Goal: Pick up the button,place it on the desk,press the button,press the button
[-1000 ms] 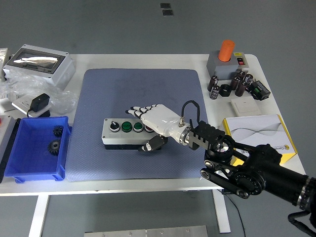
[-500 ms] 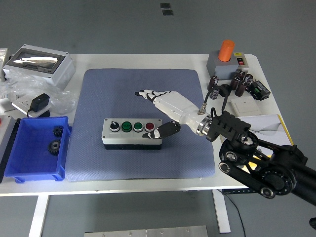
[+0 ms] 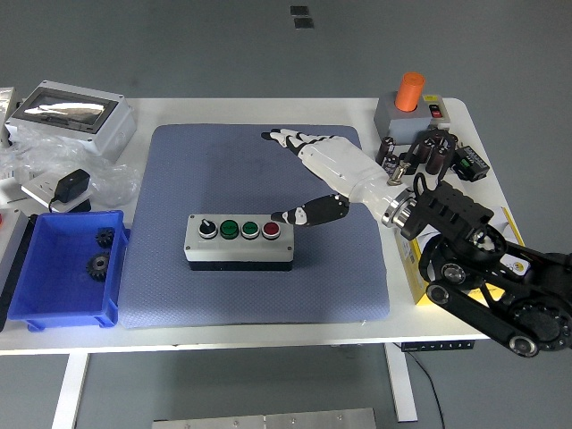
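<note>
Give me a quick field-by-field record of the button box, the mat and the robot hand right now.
button box: lying on blue mat, four controls facing up, red button rightmost
right robot hand: open, above the mat, right of and beyond the box, thumb tip near the red button
left robot hand: not in view
blue bin: left of mat, holds gears

White table on a grey floor, lit bright and even.

The white table (image 3: 268,338) runs nearly the full width, its near edge along the bottom, and two white legs (image 3: 70,390) drop below it. A plain grey floor (image 3: 223,45) spreads beyond the far edge, carrying two small dark squares (image 3: 302,15) near the top. A pale metal plate (image 3: 264,418) lies on the floor under the table.
</note>
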{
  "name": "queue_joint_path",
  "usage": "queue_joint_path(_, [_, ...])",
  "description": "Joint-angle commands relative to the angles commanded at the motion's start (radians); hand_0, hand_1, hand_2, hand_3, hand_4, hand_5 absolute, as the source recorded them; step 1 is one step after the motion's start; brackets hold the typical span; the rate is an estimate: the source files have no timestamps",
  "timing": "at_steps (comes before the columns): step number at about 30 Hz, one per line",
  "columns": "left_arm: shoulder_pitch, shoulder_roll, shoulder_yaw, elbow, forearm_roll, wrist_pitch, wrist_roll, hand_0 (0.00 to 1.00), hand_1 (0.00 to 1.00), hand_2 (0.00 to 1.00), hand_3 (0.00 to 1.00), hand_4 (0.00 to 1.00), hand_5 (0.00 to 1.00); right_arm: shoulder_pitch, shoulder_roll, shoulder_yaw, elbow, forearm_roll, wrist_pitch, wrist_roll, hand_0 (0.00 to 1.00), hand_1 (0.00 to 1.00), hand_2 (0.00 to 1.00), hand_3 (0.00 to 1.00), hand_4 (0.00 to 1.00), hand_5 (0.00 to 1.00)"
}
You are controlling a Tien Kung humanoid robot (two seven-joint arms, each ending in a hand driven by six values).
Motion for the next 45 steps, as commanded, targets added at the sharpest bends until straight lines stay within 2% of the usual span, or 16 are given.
queue_joint_path(1, [0.000,-0.001,0.000,0.000,0.000,0.000,0.000,0.655,0.618,0.608,0.733,0.888,0.551,0.005,-0.004,-0.010,0.005,-0.015,0.015,-0.015,0.701,0.788,0.870,0.937,0.788,0.351])
queue_joint_path(2, [0.000,-0.001,0.001,0.000,-0.001,0.000,0.000,0.656,0.619,0.610,0.733,0.889,0.554,0.009,-0.007,-0.019,0.009,-0.030,0.028,-0.028,0.396,0.469,0.445,0.793,0.506,0.216])
queue_joint_path(7, [0.003,-0.004,0.008,-0.001,-0.009,0.000,0.005,0.656,0.619,0.610,0.733,0.889,0.554,0.036,-0.020,-0.067,0.026,-0.064,0.088,-0.076,0.396,0.469,0.445,0.793,0.506,0.216])
queue_joint_path(8, [0.003,-0.004,0.008,-0.001,-0.010,0.000,0.005,0.656,0.618,0.610,0.733,0.895,0.563,0.042,-0.022,-0.078,0.028,-0.061,0.096,-0.080,0.270,0.350,0.290,0.747,0.376,0.153])
queue_joint_path(12, [0.002,-0.004,0.008,-0.001,-0.010,0.000,0.004,0.656,0.618,0.610,0.733,0.895,0.563,0.053,-0.021,-0.114,0.032,-0.036,0.110,-0.082,0.270,0.350,0.290,0.747,0.376,0.153])
queue_joint_path(13, [0.001,-0.005,0.008,-0.001,-0.010,0.000,0.004,0.656,0.618,0.610,0.733,0.898,0.565,0.054,-0.019,-0.121,0.033,-0.028,0.112,-0.080,0.216,0.242,0.214,0.735,0.260,0.079])
queue_joint_path(18, [0.000,-0.006,0.010,-0.001,-0.011,-0.001,0.006,0.656,0.618,0.610,0.733,0.898,0.565,0.058,-0.009,-0.153,0.027,0.006,0.110,-0.075,0.216,0.242,0.214,0.735,0.260,0.079])
queue_joint_path(19, [0.000,-0.005,0.010,-0.001,-0.010,-0.001,0.005,0.656,0.619,0.611,0.733,0.902,0.573,0.059,-0.006,-0.159,0.023,0.010,0.111,-0.075,0.190,0.210,0.199,0.733,0.218,0.034])
queue_joint_path(33, [-0.001,-0.006,0.009,0.000,-0.008,-0.003,0.002,0.656,0.620,0.612,0.733,0.904,0.583,0.045,0.043,-0.166,-0.096,0.028,0.104,-0.072,0.176,0.196,0.193,0.732,0.203,0.020])
queue_joint_path(45, [-0.001,-0.006,0.006,0.004,-0.003,-0.005,-0.007,0.657,0.620,0.611,0.734,0.905,0.585,0.031,0.048,-0.176,-0.113,0.023,0.104,-0.070,0.169,0.192,0.191,0.728,0.199,0.017])
